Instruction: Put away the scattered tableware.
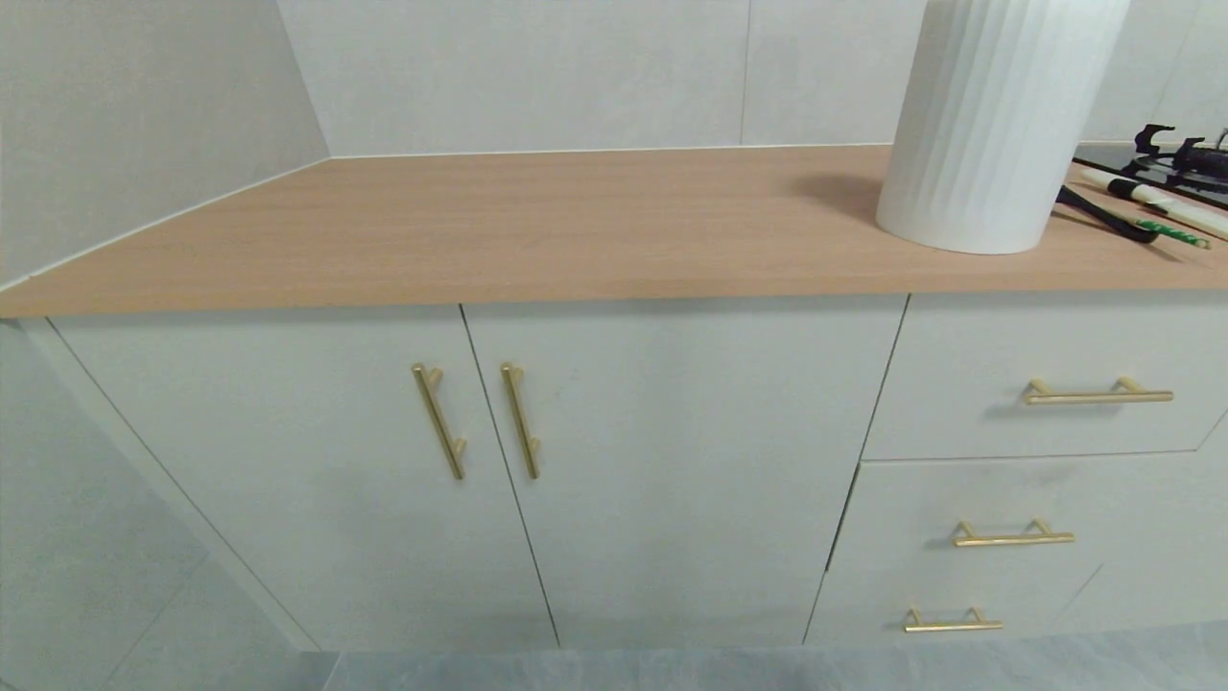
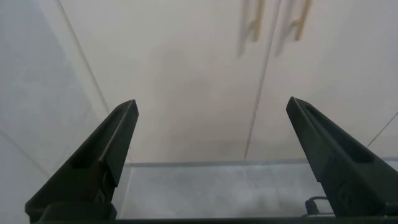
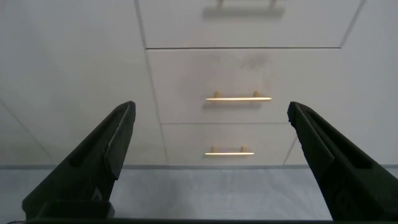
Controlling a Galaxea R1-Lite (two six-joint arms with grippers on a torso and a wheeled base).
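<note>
A tall white ribbed container (image 1: 998,125) is seen standing upright on a wooden countertop (image 1: 537,226). Just beside the container, on its right, a few long utensils (image 1: 1142,216) are laid flat on the wood: one with a black handle (image 1: 1103,213) reaches up to the container's foot, one is white (image 1: 1166,200), and one is marked with green (image 1: 1175,233). What kind of utensils they are cannot be told with certainty; they may be chopsticks or spoons. Behind them, further right of the container, black stove grates (image 1: 1175,154) are seen.

Below the container a stack of three drawers (image 1: 1055,384) with gold bar handles is fitted, and to the left of the drawers two cabinet doors (image 1: 288,480) are closed.

The left gripper (image 2: 211,102) is held low before the cabinet doors, its fingers spread wide with nothing between them. The right gripper (image 3: 211,106) is held before the lower drawers, likewise spread wide and gripping nothing.
</note>
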